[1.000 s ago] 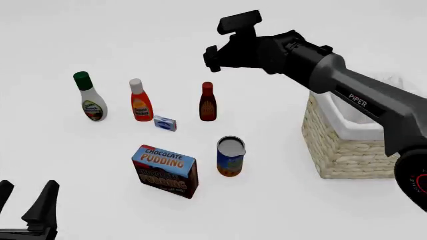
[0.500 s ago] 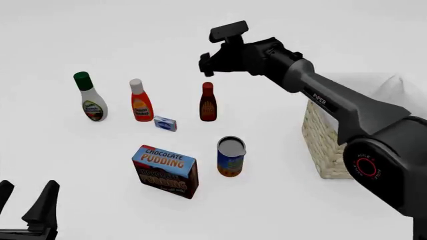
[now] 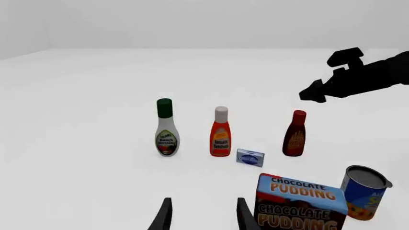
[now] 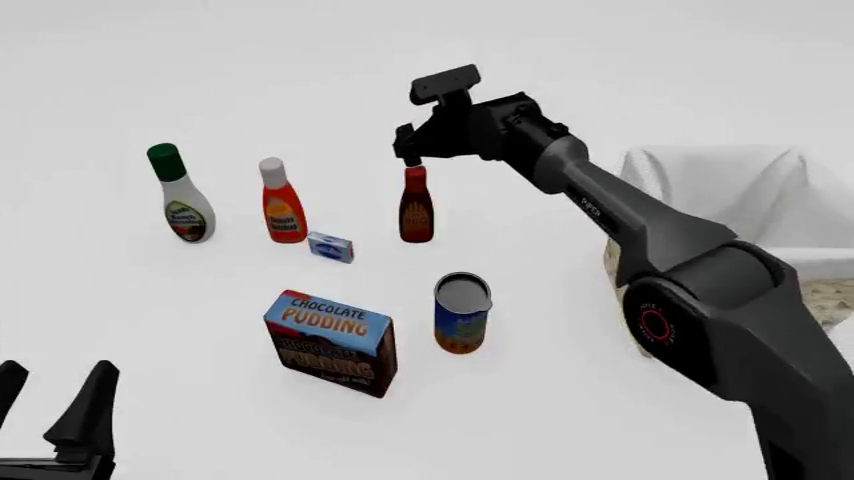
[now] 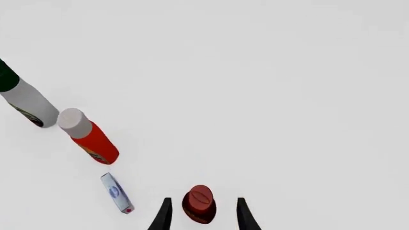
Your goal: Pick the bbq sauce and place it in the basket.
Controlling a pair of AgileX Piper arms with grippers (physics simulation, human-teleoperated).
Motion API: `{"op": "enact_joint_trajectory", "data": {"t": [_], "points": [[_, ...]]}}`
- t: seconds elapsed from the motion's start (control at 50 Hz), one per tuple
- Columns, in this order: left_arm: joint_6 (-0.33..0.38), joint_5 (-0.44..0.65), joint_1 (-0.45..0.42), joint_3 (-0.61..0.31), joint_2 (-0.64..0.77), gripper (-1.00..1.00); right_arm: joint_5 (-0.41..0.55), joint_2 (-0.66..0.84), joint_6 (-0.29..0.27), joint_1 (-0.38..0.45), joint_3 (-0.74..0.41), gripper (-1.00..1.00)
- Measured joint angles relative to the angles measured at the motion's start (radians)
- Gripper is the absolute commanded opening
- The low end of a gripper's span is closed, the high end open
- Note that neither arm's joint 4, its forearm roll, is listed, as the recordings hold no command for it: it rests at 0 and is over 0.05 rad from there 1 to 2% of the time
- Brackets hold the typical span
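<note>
In the left wrist view the bbq sauce (image 3: 294,140) stands upright, long axis vertical and red cap on top, at the right end of a row with the ranch dressing bottle (image 3: 166,127) and the ketchup bottle (image 3: 221,132); a small blue packet (image 3: 250,157) lies just near of that row, and the chocolate pudding box (image 3: 300,203) and a tin can (image 3: 365,192) stand nearer still. The left gripper (image 3: 201,215) shows two parted fingertips with nothing between them, over bare table well short of the bottles. In the front view the right arm reaches far and left across the table, and the right gripper (image 4: 411,150) hangs just above the sauce's cap (image 4: 415,174), pointing down. The basket (image 4: 747,232) sits at the right edge, partly hidden behind the arm, well apart from the sauce, with bare table between them. The left gripper rests low at the near left corner. In the right wrist view the right gripper's fingers (image 5: 164,215) are spread either side of the cap, looking down on it, not touching it; bare table lies all round the bottle's far side.
</note>
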Motion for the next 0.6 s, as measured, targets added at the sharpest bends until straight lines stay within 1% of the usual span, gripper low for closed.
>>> {"op": "enact_joint_trajectory", "data": {"t": [0.22, 0.42, 0.6], "points": [[0.0, 0.0, 0.0, 0.0, 0.0, 1.0, 0.036, 0.077, -0.002, -0.014, -0.093, 1.0], [0.0, 0.0, 0.0, 0.0, 0.0, 1.0, 0.049, 0.126, 0.004, -0.014, -0.137, 1.0], [0.0, 0.0, 0.0, 0.0, 0.0, 1.0, 0.08, 0.18, 0.01, -0.009, -0.204, 1.0]]}}
